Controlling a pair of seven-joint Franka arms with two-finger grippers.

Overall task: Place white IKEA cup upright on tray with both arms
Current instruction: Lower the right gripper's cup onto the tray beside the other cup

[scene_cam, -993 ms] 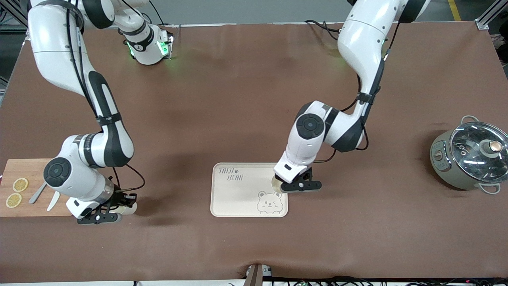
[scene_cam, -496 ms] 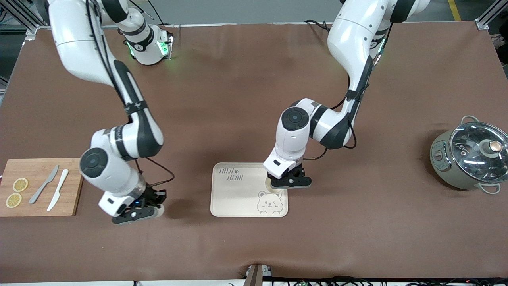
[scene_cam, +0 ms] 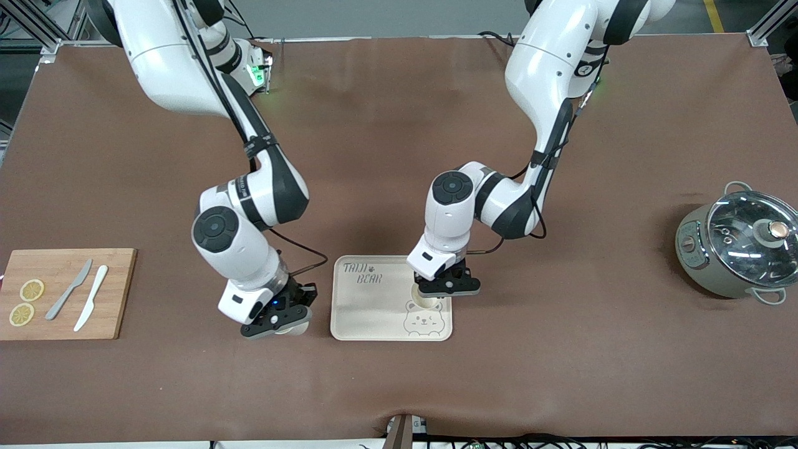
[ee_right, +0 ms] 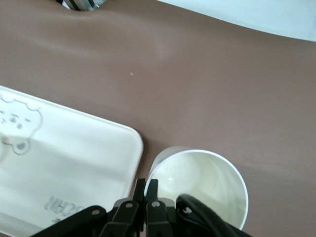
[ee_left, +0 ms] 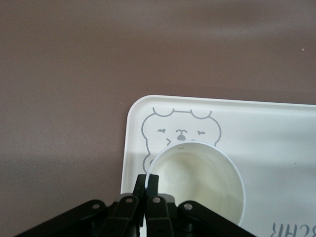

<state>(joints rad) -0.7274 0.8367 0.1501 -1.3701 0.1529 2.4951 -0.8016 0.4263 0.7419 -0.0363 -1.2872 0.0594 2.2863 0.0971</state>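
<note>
Right gripper (scene_cam: 277, 318) hangs over the bare cloth just beside the tray's (scene_cam: 374, 312) edge toward the right arm's end, its fingers (ee_right: 146, 190) pinched on the rim of a white cup (scene_cam: 292, 328). In the right wrist view that cup (ee_right: 200, 182) is upright, mouth open upward, clear of the tray's rounded corner (ee_right: 131, 143); whether its base touches the cloth cannot be told.

Toward the right arm's end of the table lies a wooden board (scene_cam: 115, 293) with two lemon slices (scene_cam: 26, 302) and two knives (scene_cam: 81, 298) on it.

At the middle sits the cream tray, with its "TAJI BEAR" lettering (scene_cam: 363, 273) on the part farther from the front camera and the bear face (scene_cam: 423, 321) on the part nearer.

Left gripper (scene_cam: 447, 287) is over the tray, just above the bear face, fingers (ee_left: 150, 190) closed on the rim of a second white cup (scene_cam: 426, 298). The left wrist view shows this cup (ee_left: 197, 182) upright and inside the tray's rim (ee_left: 129, 128), covering the lower part of the bear drawing (ee_left: 180, 129); contact with the tray floor cannot be told.

Toward the left arm's end stands a grey pot (scene_cam: 695, 255) with a glass lid (scene_cam: 751, 234), well apart from the tray.
</note>
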